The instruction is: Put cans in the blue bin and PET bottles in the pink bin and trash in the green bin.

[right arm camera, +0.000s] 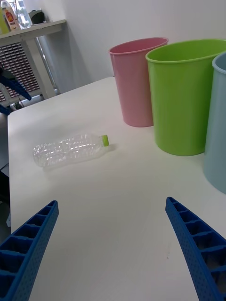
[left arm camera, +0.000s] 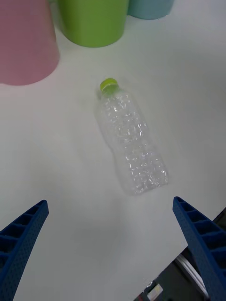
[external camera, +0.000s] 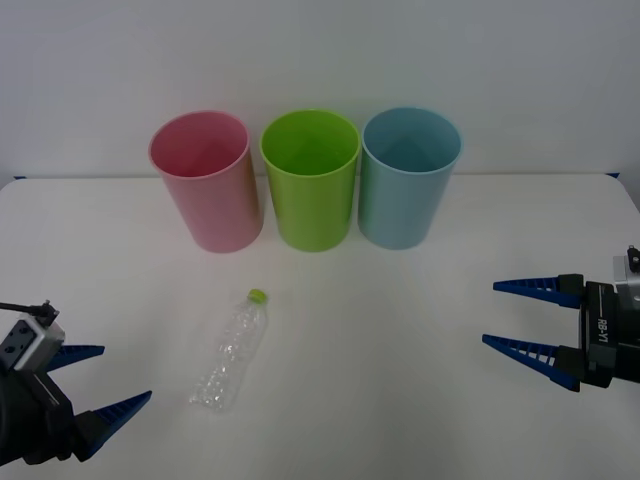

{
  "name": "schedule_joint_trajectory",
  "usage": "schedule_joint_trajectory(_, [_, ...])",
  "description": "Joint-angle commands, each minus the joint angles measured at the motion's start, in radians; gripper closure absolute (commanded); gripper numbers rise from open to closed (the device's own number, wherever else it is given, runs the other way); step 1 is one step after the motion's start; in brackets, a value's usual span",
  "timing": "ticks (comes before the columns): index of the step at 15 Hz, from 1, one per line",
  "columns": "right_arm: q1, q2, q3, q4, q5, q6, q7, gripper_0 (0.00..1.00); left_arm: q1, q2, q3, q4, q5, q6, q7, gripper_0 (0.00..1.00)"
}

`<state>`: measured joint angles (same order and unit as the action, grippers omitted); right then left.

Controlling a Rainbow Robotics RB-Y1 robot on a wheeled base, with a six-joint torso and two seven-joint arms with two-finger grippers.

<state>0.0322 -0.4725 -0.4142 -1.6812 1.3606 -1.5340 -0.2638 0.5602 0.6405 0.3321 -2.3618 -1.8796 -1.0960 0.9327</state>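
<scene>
A clear crinkled PET bottle (external camera: 232, 352) (right arm camera: 70, 149) (left arm camera: 132, 142) with a yellow-green cap lies on its side on the white table, cap toward the bins. At the back stand the pink bin (external camera: 206, 180) (right arm camera: 137, 81) (left arm camera: 23, 42), the green bin (external camera: 311, 179) (right arm camera: 187, 96) (left arm camera: 93, 19) and the blue bin (external camera: 408, 177) (right arm camera: 217, 127) (left arm camera: 149, 8) in a row. My left gripper (external camera: 92, 382) (left arm camera: 110, 244) hovers open at the front left, a little short of the bottle's base. My right gripper (external camera: 520, 316) (right arm camera: 110, 244) is open at the right edge, empty.
The white table (external camera: 400, 380) has free room between the bottle and the right gripper. Its front edge shows in the left wrist view (left arm camera: 188, 244). A shelf with radiator (right arm camera: 28, 51) stands beyond the table's left side.
</scene>
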Motion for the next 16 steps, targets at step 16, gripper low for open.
schedule_joint_trajectory(16, [0.0, 0.0, 0.0, 0.0, 0.0, 0.0, 0.0, 0.22, -0.195, 0.312, -0.347, -0.086, -0.374, 0.044, 0.615, 0.1])
